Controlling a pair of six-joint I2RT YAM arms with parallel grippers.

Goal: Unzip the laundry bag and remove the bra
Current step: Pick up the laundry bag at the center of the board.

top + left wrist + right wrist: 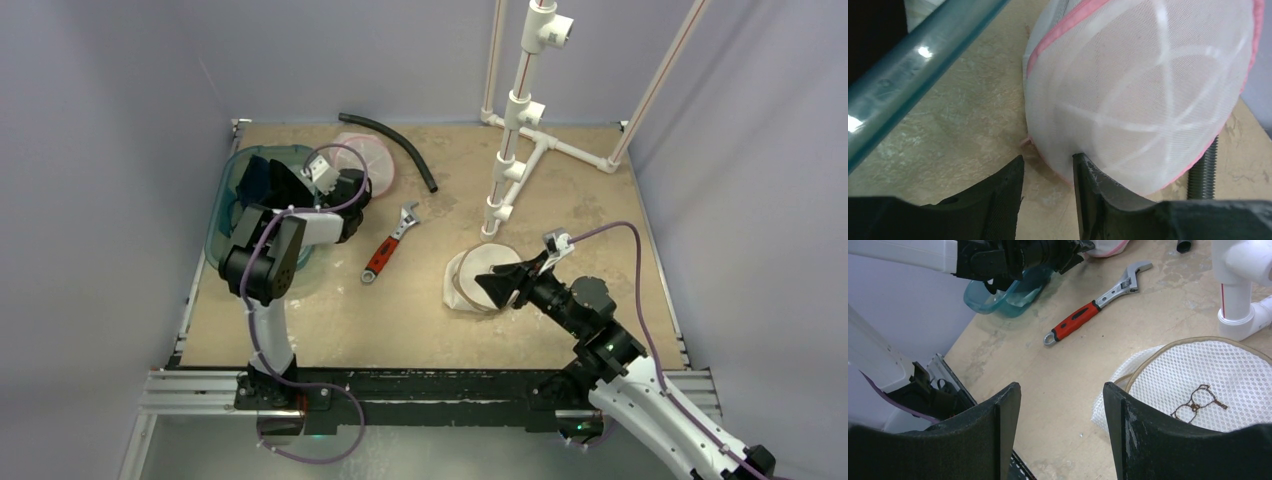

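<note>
Left gripper (1048, 165): my fingers stand part open with a narrow gap between them and nothing clamped. The right-hand fingertip (1079, 162) touches the pink trim, low on the bag's edge, where I judge a zip pull would be; I cannot pick one out.
Pink-trimmed white mesh laundry bag (1148, 100): a ribbed dome at 1 o'clock from those fingers, lying on the tan table (948, 140) at its far left. It looks closed. I cannot tell whether the bra is inside.
Clear teal plastic tub (908, 75): its rim runs past at 10 o'clock, which leaves me only the near-side trim to come in on.
Black ribbed hose (1205, 170): just beyond the bag at 3 o'clock.
Right gripper (1060, 395): open wide with only bare table between the fingers, well apart from the pink bag and giving it no support.
Beige-rimmed white mesh pouch (1208, 380): at 3 o'clock from my right fingers, with a brown thread tangle on it.
Red-handled adjustable wrench (1083, 317): at 12 o'clock, between my two arms.
White plastic pipe stand (1243, 290): at 2 o'clock, just behind the pouch.
Next: nip the trim and find the zip.
</note>
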